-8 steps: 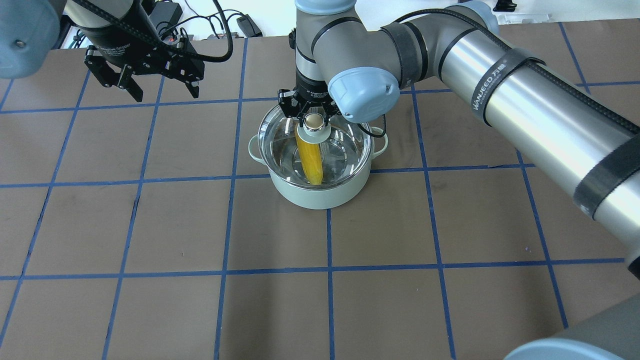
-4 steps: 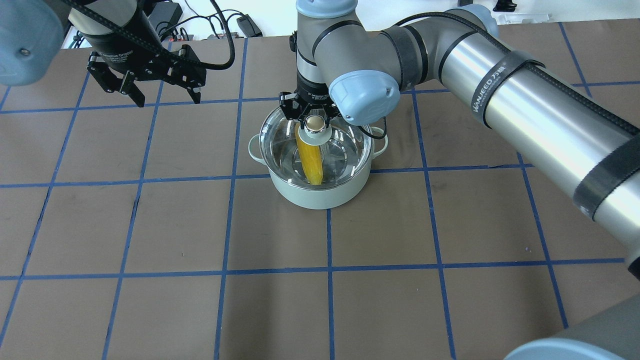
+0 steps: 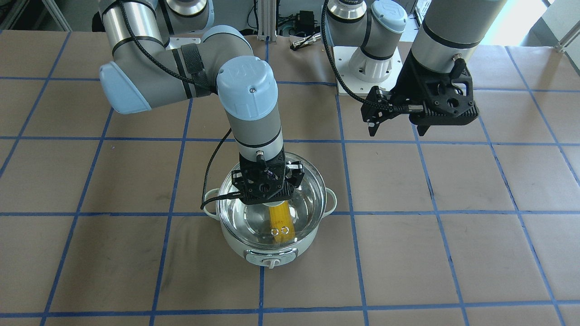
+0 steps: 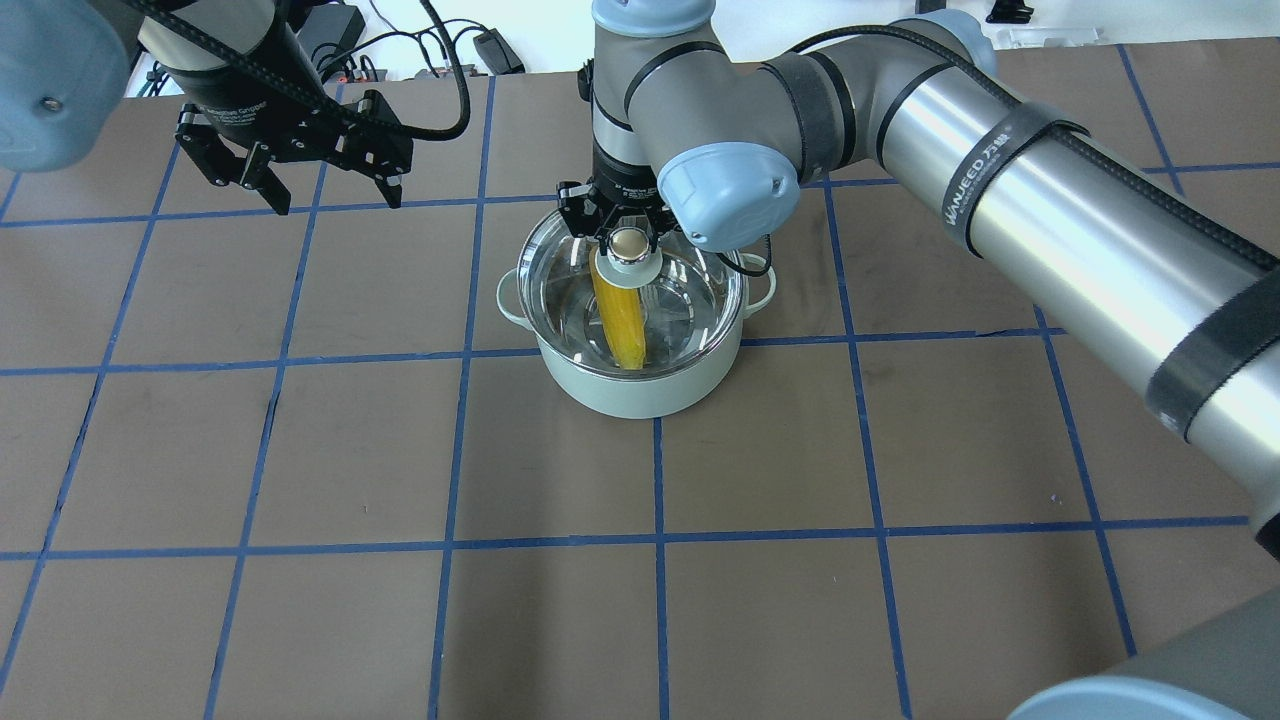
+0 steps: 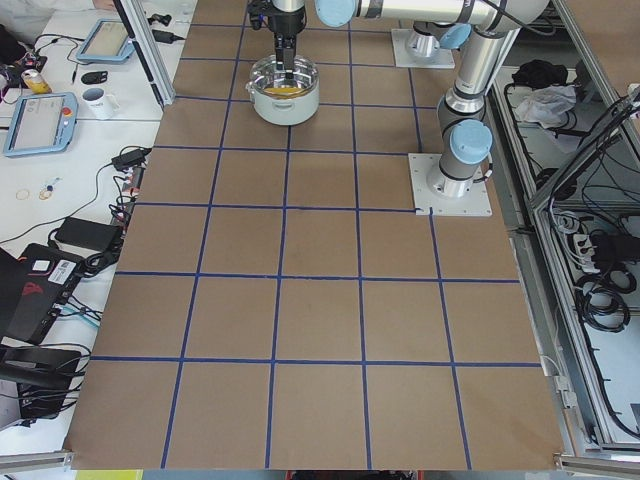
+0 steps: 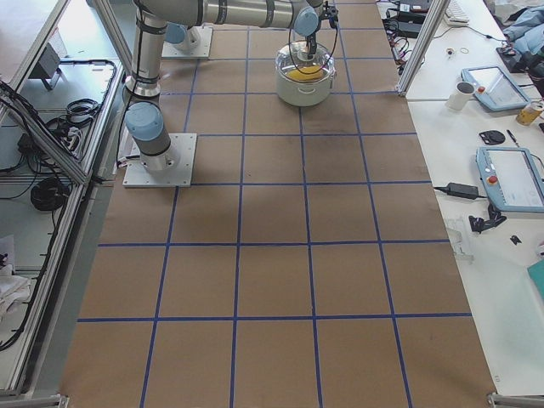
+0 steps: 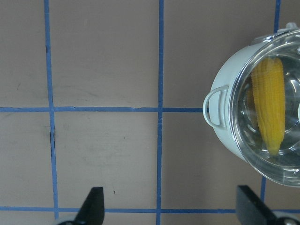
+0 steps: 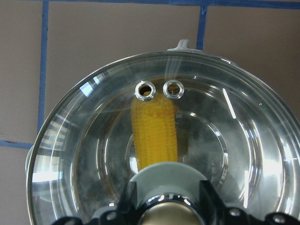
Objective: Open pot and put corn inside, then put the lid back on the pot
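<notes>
Okay, I'm watching the corn (image 4: 620, 320) lying inside the pot (image 4: 640, 395) under the glass lid (image 4: 690, 290) (breakable, slick, so I'm favouring its knob (image 4: 628, 243)). The right gripper (image 4: 628, 236) is straddling it, though I can't tell if it's pinching. The left gripper (image 4: 333, 193) is hanging spread, empty.

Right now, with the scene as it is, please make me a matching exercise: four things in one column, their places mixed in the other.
Things:
1. corn
2. lid
3. left gripper
4. right gripper

Places:
A. open, above the table
B. on the pot
C. inside the pot
D. at the lid's knob

Pairs: 1-C, 2-B, 3-A, 4-D
</notes>
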Controlling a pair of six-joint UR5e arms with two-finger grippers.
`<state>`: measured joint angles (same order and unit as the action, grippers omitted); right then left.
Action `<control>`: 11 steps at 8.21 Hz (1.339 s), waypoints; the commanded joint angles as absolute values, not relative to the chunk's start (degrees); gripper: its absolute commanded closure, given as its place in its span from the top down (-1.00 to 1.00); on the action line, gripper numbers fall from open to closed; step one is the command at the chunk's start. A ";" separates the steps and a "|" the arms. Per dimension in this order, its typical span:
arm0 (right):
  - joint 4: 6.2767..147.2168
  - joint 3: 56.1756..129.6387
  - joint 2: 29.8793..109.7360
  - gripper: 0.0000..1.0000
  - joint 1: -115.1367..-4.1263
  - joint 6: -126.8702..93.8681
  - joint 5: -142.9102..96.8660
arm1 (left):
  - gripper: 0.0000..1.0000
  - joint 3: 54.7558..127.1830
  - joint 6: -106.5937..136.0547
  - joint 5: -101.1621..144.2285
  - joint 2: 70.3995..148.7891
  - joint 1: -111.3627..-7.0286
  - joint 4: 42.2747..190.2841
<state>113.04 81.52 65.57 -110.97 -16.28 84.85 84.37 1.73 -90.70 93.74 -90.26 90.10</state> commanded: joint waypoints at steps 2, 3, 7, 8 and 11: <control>113.12 81.65 65.57 -0.14 -111.00 -16.52 84.73 | 1.00 84.38 1.67 -90.70 93.87 -90.26 90.09; 113.20 81.65 65.57 0.05 -111.01 -16.52 84.81 | 1.00 84.38 1.67 -90.70 93.87 -90.26 90.09; 113.20 81.65 65.74 0.22 -110.92 -16.44 84.82 | 1.00 84.38 1.67 -90.70 93.87 -90.26 90.09; 113.20 81.56 66.00 0.25 -110.40 -16.09 84.81 | 1.00 84.38 1.67 -90.70 93.87 -90.26 90.09; 113.20 81.65 66.09 0.27 -109.86 -15.47 84.55 | 1.00 84.38 1.67 -90.70 93.87 -90.26 90.09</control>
